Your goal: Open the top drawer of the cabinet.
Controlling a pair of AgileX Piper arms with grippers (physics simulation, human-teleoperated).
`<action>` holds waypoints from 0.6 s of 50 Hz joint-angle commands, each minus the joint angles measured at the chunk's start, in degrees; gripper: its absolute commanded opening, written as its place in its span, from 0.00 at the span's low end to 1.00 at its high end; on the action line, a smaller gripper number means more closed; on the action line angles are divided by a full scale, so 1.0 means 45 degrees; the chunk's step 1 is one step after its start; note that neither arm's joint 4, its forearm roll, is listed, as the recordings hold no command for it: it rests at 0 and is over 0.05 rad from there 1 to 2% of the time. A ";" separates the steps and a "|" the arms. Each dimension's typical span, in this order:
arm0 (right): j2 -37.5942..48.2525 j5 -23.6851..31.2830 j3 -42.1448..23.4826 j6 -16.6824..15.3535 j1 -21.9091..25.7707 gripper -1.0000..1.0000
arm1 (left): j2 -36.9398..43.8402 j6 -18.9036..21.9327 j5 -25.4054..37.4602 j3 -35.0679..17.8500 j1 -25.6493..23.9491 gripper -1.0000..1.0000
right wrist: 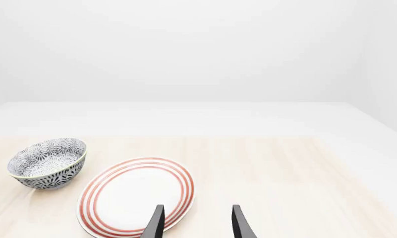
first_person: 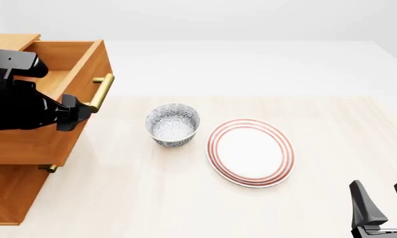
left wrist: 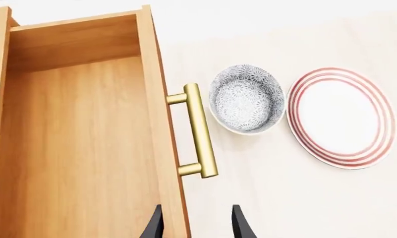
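Hovering open-jawed, the left gripper (left wrist: pixel 197 225) sat just below the top drawer's (left wrist: pixel 73 148) brass handle (left wrist: pixel 199 130), its bar running up-frame, while the right gripper (first_person: pixel 382 204) idled open at lower right.

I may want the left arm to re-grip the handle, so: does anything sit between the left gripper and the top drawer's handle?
Nothing visible does. The left gripper is open near the brass handle of the pulled-out top drawer; bowl and plate lie off to the side.
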 commanded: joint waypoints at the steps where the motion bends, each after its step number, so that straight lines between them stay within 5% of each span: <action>1: -0.0014 0.0000 0.0008 0.0005 -0.0002 1.00 | 0.0068 -0.0056 0.0007 0.0018 -0.0478 1.00; 30: -0.0013 -0.0001 0.0008 0.0003 0.0002 1.00 | 0.0465 -0.0304 -0.0230 -0.0163 -0.1264 1.00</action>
